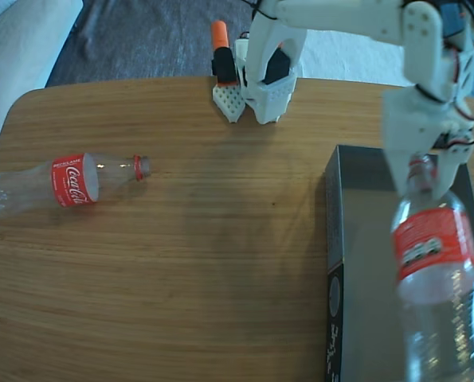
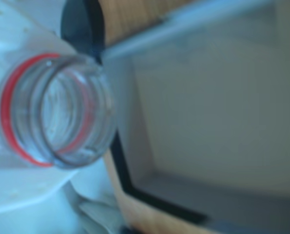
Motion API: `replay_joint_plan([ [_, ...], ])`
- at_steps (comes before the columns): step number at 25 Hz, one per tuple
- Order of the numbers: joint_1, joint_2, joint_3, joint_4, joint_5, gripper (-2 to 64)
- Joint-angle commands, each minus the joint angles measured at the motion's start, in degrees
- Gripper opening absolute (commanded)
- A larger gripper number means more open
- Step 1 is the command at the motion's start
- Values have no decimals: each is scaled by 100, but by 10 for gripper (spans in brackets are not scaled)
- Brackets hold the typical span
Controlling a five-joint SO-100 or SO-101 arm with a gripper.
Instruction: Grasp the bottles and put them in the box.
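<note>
The fingers (image 1: 421, 169) are closed around the neck of the larger bottle (image 1: 437, 263), just under its red ring; in the wrist view the open, capless mouth of that bottle (image 2: 57, 109) sits against the white fingers (image 2: 23, 190), filling the left of the picture. The bottle hangs below the fingers over the box (image 1: 360, 263), its base toward the camera in the fixed view and its neck up at the fingers, so its long axis runs roughly along the length of the box. Whether its base touches the box floor cannot be told.

The box lies directly beneath the fingers on the wooden worktop (image 1: 205, 263), its grey floor (image 2: 218, 112) and a dark rim showing in the wrist view.

The smaller bottle (image 1: 65, 183) lies on its side well away from the fingers, at the left of the fixed view, its neck pointing back toward the fingers' side of the worktop and its base away. Bare wood lies between it and the box.

Behind the fingers, at the far edge of the worktop, stands the arm's white base (image 1: 264, 76), with an orange-and-black piece (image 1: 222, 56) just beside it.
</note>
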Motion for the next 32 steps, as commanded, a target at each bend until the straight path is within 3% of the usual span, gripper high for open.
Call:
replay_joint_plan([
  [1,-378,70,-255,378,343,-3],
  [4,-615,70,-176,378,650,-3],
  [15,-1336,158,1187,378,686,-1],
  [25,-1195,149,2101,352,677,-1],
  [32,-1160,114,2180,343,712,-1],
])
